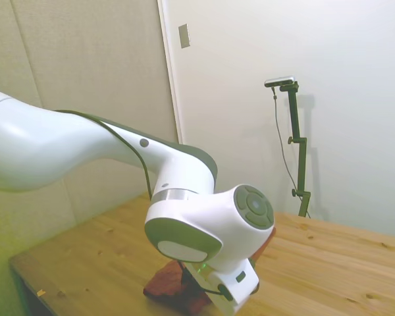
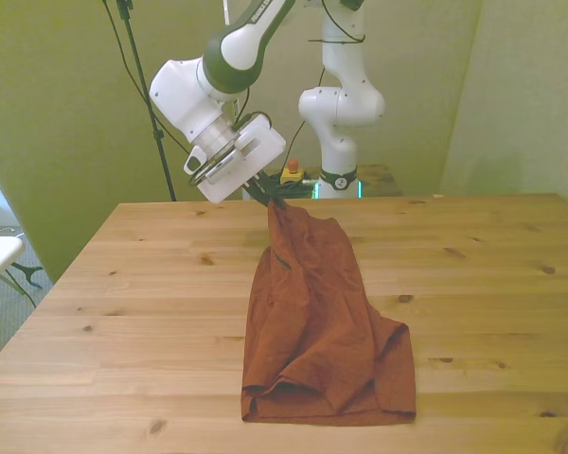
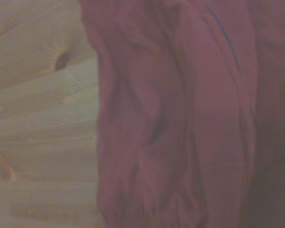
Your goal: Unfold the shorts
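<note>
The wooden table (image 2: 123, 284) filled most of the room in front of me, its pine boards bare around the cloth. Over its far half leaned the white Franka arm (image 2: 229, 49), reaching down at a slant toward the front view's left of centre. The shorts (image 2: 317, 322), rust-brown and wrinkled, ran in one long strip down the middle of the table: the near end lay flat and spread on the boards close to the near edge, while the far end narrowed and rose off the wood. A dark pocket line (image 2: 280, 257) showed on the raised part. The gripper (image 2: 268, 192) had its dark fingers closed on that top corner of the cloth, holding it up just above the table.

From the side camera the arm's big wrist joint (image 1: 210, 227) hid nearly everything, with only a fold of the shorts (image 1: 170, 284) peeking out beneath it.
</note>
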{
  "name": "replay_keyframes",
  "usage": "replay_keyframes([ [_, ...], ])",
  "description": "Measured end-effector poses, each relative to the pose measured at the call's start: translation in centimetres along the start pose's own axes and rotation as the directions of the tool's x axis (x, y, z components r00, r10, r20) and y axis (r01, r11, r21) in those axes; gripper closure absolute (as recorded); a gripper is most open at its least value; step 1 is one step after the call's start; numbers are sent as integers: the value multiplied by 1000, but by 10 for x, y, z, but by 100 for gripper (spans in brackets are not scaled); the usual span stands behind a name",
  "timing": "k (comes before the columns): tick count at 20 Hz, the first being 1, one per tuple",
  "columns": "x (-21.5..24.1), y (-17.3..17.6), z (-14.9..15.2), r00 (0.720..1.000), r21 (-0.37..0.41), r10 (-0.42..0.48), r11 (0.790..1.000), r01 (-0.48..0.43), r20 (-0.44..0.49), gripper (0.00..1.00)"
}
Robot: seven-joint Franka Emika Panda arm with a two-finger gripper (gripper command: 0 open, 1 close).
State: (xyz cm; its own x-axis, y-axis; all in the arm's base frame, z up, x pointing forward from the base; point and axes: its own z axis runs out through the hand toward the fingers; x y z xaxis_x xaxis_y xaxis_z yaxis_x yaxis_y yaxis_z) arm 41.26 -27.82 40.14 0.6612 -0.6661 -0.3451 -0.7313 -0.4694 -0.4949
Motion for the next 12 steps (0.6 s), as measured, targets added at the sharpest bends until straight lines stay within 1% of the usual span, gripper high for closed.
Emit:
replay_keyframes([
  [3,-27,-56,-5,997,-67,-59,996,56,-53,100],
  [5,-48,-85,-7,993,-102,-93,991,85,-75,100],
  [7,-65,-103,-10,989,-125,-117,987,105,-92,100],
  [9,-78,-115,-13,984,-167,-132,980,110,-123,100],
  [12,-94,-133,-4,972,-237,-163,964,121,-169,100],
])
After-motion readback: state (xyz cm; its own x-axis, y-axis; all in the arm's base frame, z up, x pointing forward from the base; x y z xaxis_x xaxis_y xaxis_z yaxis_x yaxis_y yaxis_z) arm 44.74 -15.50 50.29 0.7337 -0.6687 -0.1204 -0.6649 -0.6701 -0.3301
